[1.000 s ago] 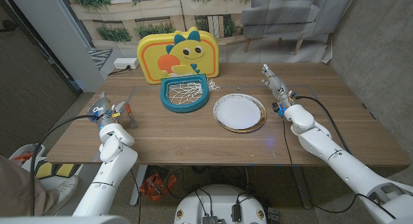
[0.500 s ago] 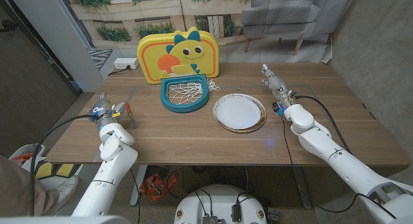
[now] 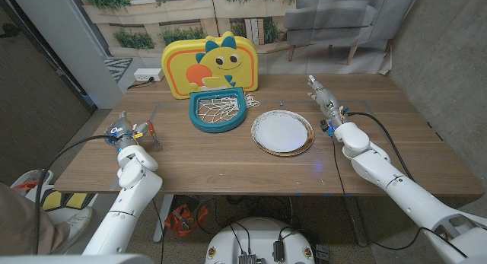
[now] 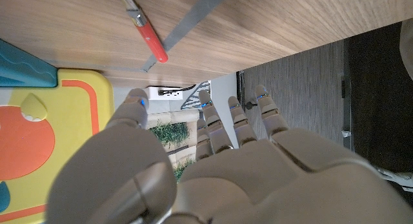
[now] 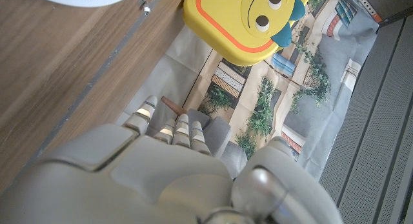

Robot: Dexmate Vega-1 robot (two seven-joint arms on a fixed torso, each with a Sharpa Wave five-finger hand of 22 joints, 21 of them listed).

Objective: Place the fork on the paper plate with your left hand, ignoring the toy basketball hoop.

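Just beside the left robot hand [image 3: 122, 132], the fork [image 3: 153, 135] lies on the worktop [image 3: 228, 161] near its left edge; the left wrist view shows its red handle [image 4: 153, 45] joined to a metal neck, with the tines out of frame. That left robot hand stands close to the fork without touching it, fingers [image 4: 235, 117] stretched out and slightly apart, holding nothing. Well apart from the fork, toward the middle of the worktop, sits the paper plate [image 3: 282, 132], white with a ruffled rim. Between fork and plate, a little farther back, the toy basketball hoop [image 3: 218, 112] rests with its teal ring and white net on the wood, its yellow dinosaur backboard [image 3: 212, 64] standing upright behind it. Past the plate on the other side, the right robot hand [image 3: 323, 100] is held above the worktop, fingers extended and together, empty. A grey sofa [image 3: 338, 17] is printed on the backdrop beyond the far edge.
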